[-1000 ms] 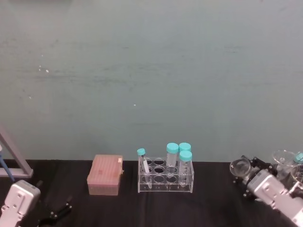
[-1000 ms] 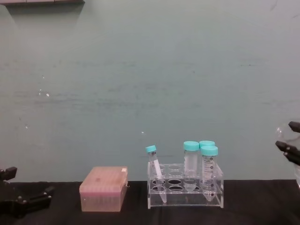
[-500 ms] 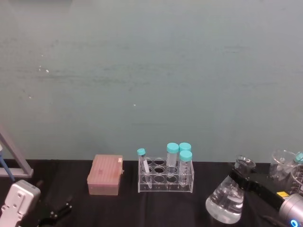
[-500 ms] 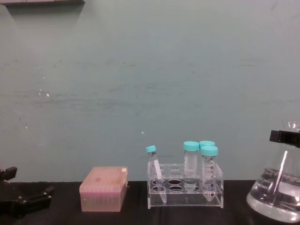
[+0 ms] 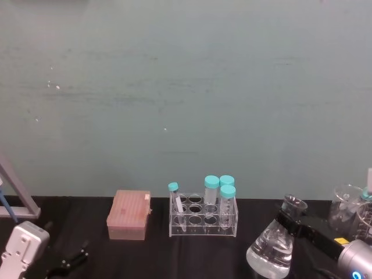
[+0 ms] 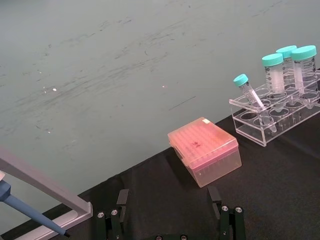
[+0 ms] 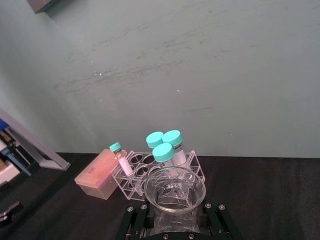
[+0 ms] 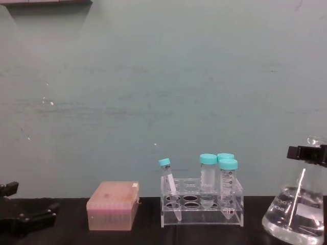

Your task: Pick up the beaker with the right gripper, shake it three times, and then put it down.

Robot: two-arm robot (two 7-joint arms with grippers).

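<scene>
The beaker is a clear conical flask with liquid in its wide base, at the right front of the black table. My right gripper is shut on its neck just under the flared rim. In the chest view the beaker stands nearly upright, with the right gripper clamped across the neck; I cannot tell whether its base touches the table. The right wrist view looks down into the beaker's rim between the fingers. My left gripper rests open, low at the left front.
A clear rack with several teal-capped tubes stands mid-table, just left of the beaker. A pink tip box sits further left. More glassware crowds the right edge. A pipette stand is at the far left.
One second ago the beaker was lifted and tipped with its mouth toward the head camera. It then swung down upright and has now shifted slightly left. The left arm has not moved.
</scene>
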